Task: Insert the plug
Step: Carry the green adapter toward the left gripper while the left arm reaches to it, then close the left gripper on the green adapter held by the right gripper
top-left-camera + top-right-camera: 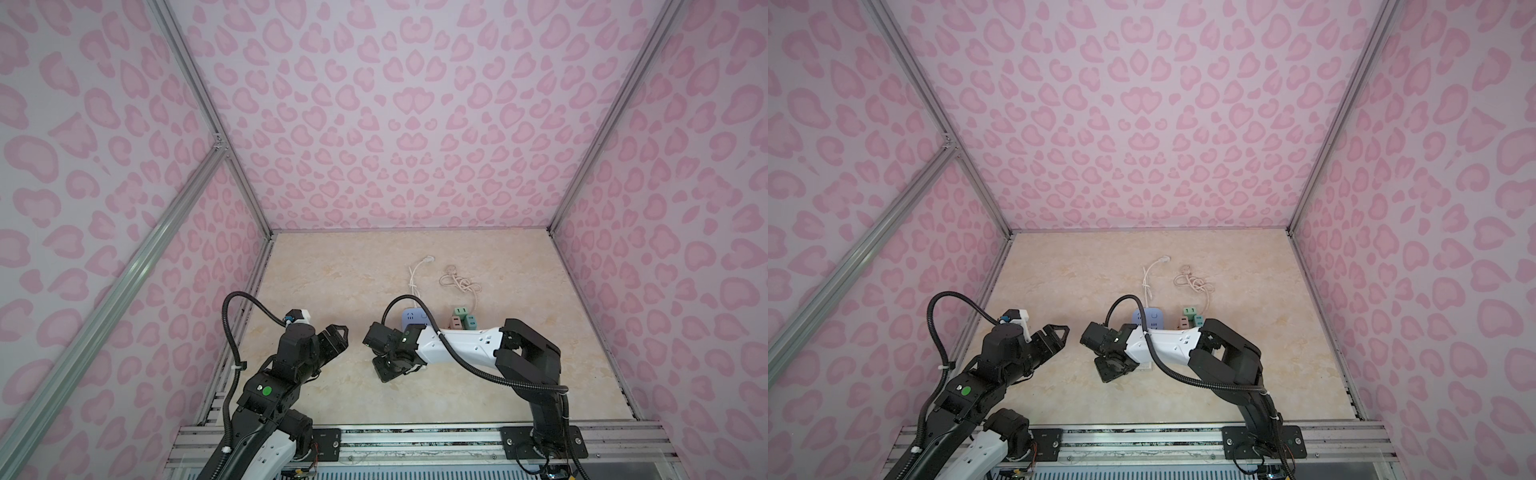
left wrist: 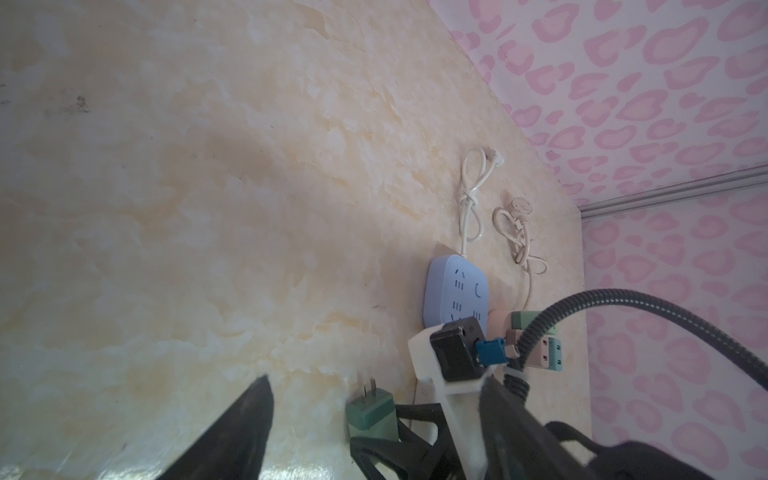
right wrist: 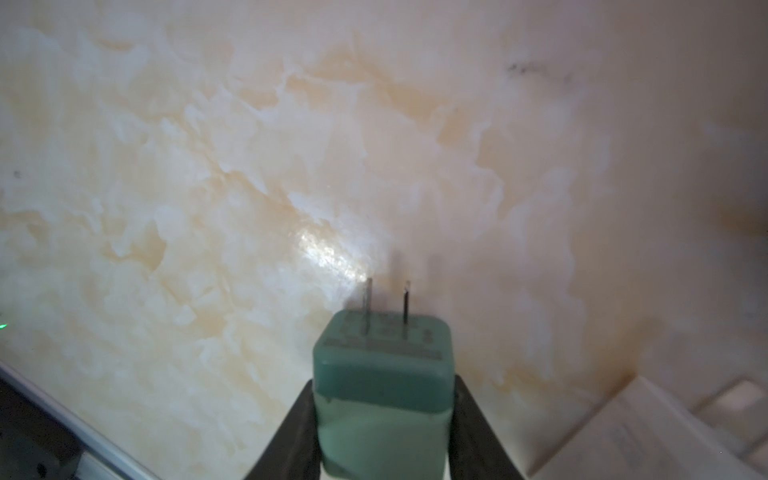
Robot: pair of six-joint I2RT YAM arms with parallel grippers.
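Two right fingers (image 3: 291, 436) clamped on green plug (image 3: 382, 374) (prongs (image 3: 368, 299) outward), left fingers (image 2: 241, 436) apart

pink leopard-print walls (image 1: 395, 124); beige marbled floor (image 1: 332, 282); aluminium frame (image 1: 137, 259)

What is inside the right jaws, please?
A green plug, clamped on both sides, its two prongs sticking out free. Its back end, deeper between the jaws, is covered.
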